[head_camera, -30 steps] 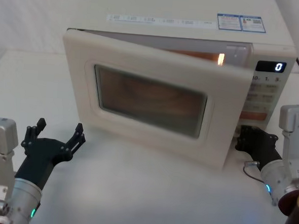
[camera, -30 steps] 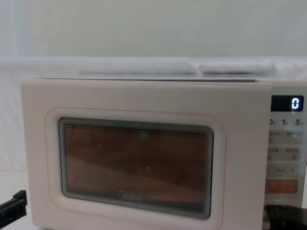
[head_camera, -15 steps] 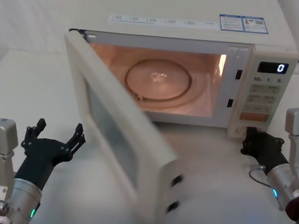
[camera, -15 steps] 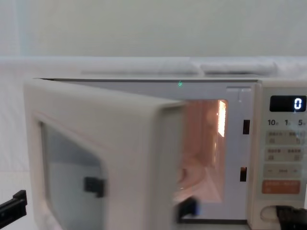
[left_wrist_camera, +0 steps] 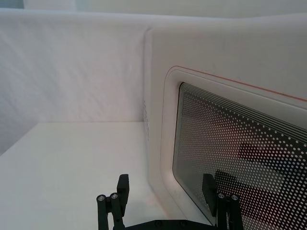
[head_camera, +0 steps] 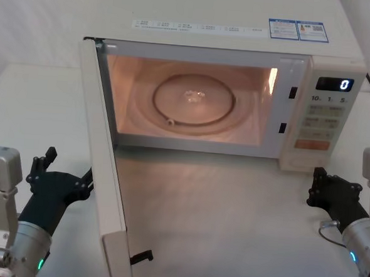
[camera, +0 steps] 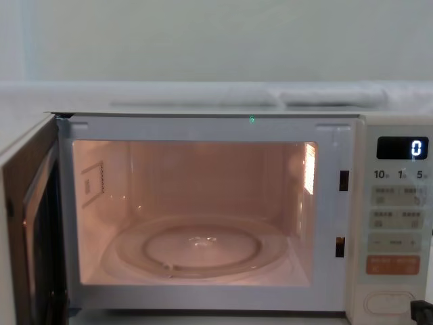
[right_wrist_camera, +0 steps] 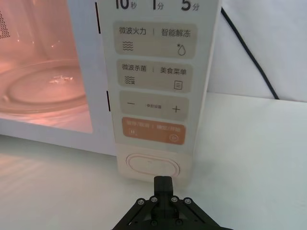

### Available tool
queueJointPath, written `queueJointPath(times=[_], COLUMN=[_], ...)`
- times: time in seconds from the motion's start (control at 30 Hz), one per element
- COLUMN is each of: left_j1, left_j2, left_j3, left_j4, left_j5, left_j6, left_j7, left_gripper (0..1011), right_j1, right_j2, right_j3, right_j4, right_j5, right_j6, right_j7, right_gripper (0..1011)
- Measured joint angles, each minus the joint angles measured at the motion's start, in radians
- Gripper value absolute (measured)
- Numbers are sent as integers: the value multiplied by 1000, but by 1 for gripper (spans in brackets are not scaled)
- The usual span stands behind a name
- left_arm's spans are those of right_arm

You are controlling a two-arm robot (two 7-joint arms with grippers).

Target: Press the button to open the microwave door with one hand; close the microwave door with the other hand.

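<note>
While the microwave door (head_camera: pixel 105 165) stands open, both grippers hover apart.

Glass turntable (head_camera: pixel 194 101) in lit cavity; display (head_camera: pixel 335 83) reads 0

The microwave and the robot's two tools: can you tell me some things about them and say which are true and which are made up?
1. The microwave door is swung wide open. True.
2. The inside is dark. False: a warm light glows over the glass turntable.
3. The right tool is pressing the button. False: it sits just in front of the button with a gap between them.
4. The left tool is open, beside the outer face of the door. True.
5. The display shows a 5. False: it shows 0.
6. A bowl of food sits on the turntable. False: nothing sits on it.
</note>
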Motion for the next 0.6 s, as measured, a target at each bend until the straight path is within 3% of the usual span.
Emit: queueJointPath(times=[0.17, 0.6], left_j1=[0, 0], left_j2=[0, 0], left_j3=[0, 0], left_j4=[0, 0], left_j5=[0, 0], left_j6=[0, 0], left_j7=[0, 0], left_gripper=[1001, 1001], right_j1=[-30, -107], right_j2=[10, 46], right_j3=[6, 49], right_j4=[-40, -125], right_j5=[4, 37], right_j6=[-8, -93], right_j7=[10, 29], right_gripper=[0, 14])
